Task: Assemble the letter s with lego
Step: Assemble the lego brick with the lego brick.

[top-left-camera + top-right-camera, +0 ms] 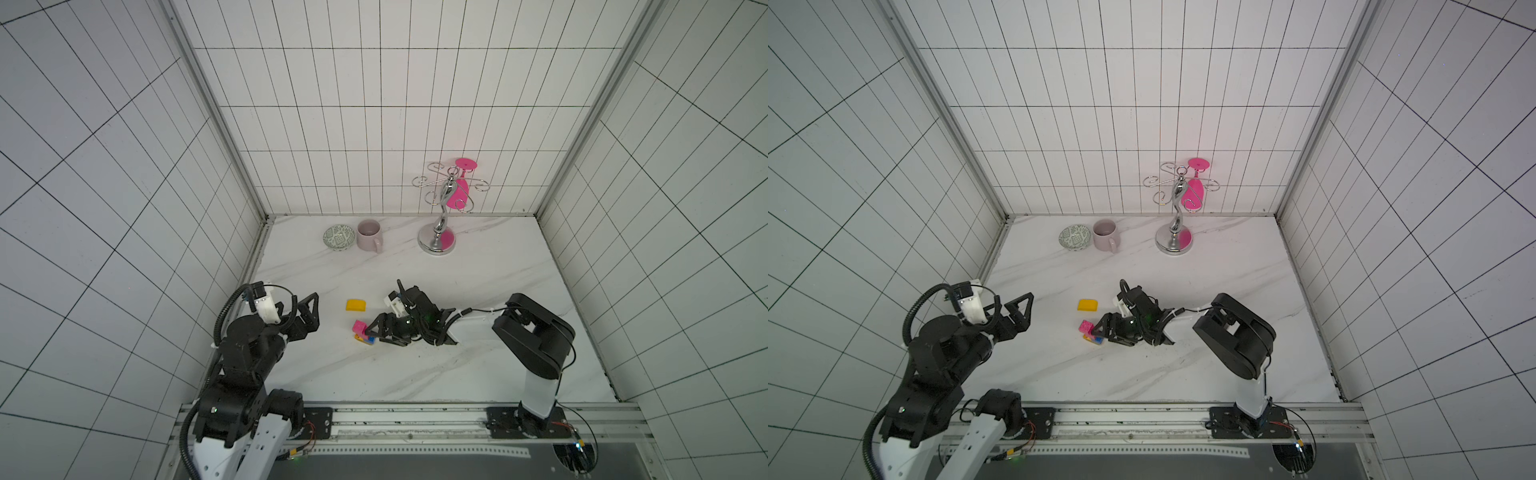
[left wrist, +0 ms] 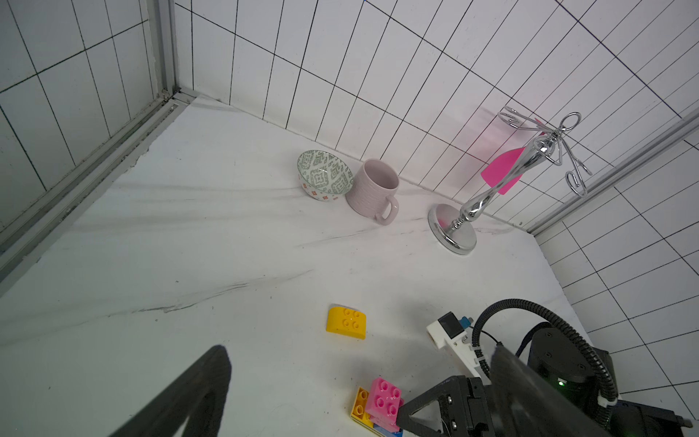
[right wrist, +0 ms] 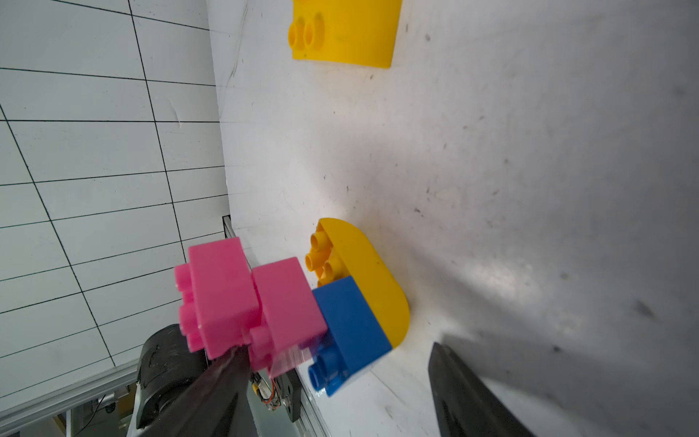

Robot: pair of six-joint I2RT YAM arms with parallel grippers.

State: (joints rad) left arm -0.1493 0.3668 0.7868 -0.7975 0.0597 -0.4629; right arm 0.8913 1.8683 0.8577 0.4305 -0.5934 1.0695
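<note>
The letter s stands as a small lego stack (image 1: 362, 332) (image 1: 1090, 331) near the table's middle: a long yellow brick (image 3: 368, 272) at the bottom, a blue cube (image 3: 351, 325) on it, then two pink cubes (image 3: 227, 295) stepped sideways. A rounded yellow brick (image 1: 356, 305) (image 2: 346, 322) lies loose just behind the stack. My right gripper (image 1: 376, 336) (image 3: 338, 346) is low at the stack, open, its jaws on either side of it. One finger (image 3: 223, 382) touches the pink cubes; the other is apart. My left gripper (image 1: 313, 313) (image 2: 361, 350) hovers open and empty to the left.
At the back of the marble table (image 1: 478, 291) stand a patterned bowl (image 1: 339, 237), a pale pink mug (image 1: 369, 235) and a chrome stand (image 1: 438, 237) with a pink goblet (image 1: 459, 187) hanging on it. Tiled walls close in the left, right and back sides.
</note>
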